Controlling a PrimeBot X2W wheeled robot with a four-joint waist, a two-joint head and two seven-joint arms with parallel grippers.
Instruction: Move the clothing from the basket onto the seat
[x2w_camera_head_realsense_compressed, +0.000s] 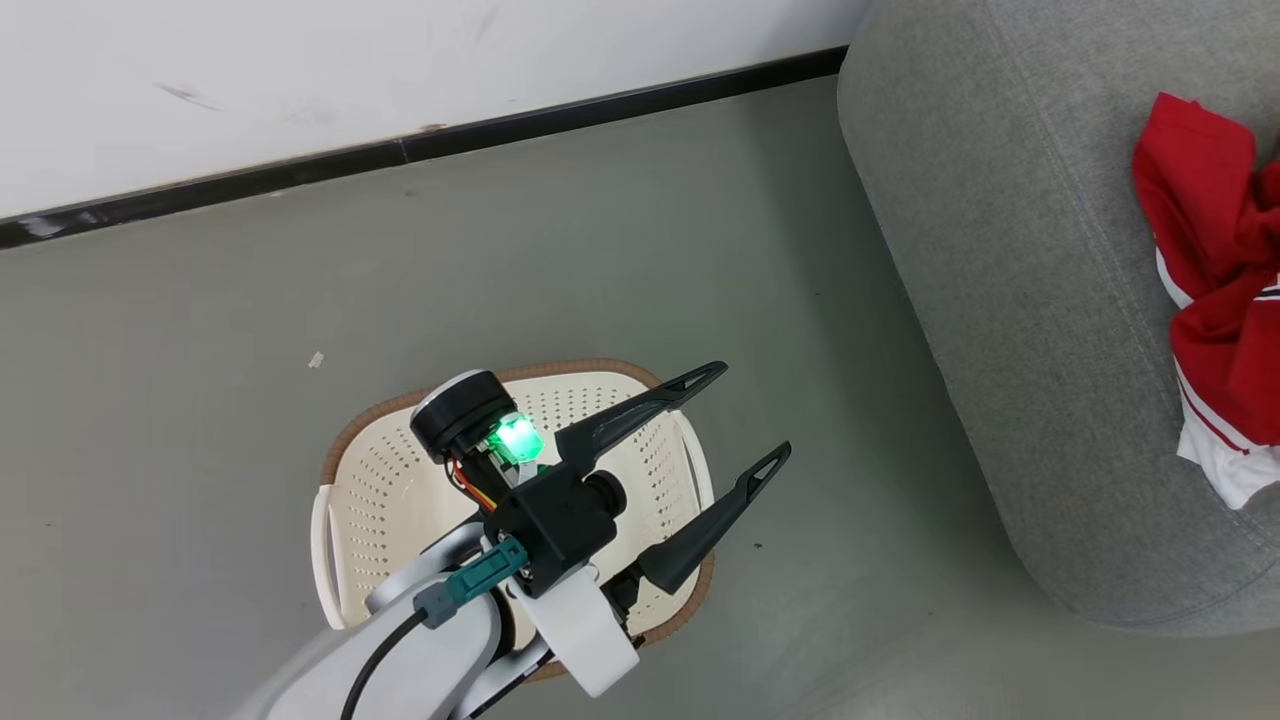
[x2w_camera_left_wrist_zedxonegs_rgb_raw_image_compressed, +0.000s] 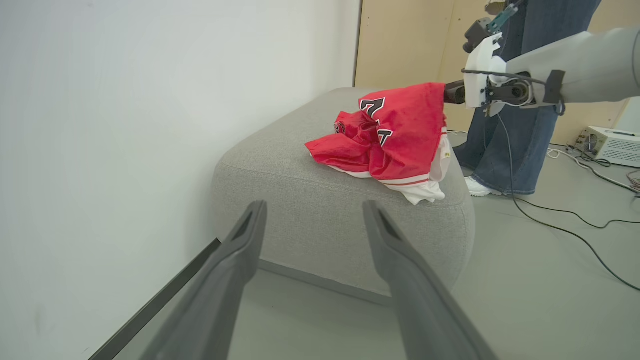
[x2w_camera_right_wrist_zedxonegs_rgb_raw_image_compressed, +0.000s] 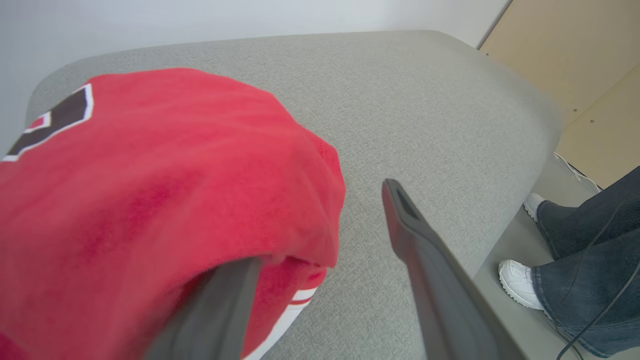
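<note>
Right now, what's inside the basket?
The basket shows bare perforated floor and walls where visible. The left tool and its arm cover the middle and near side, so that part is unseen.

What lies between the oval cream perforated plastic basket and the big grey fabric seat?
Bare grey-green floor, as the head view shows; the open left gripper pokes out above it.

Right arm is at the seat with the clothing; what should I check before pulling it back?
1. Right gripper jaws apart: ok.
2. Clothing clear of right fingers: not ok, fabric drapes over one finger.
3. Clothing resting on seat: ok.
4. Basket emptied: cannot tell, left arm hides its middle.
5. Left gripper open above basket: ok.
6. Person clear of right arm: not ok, legs stand beside seat.
</note>
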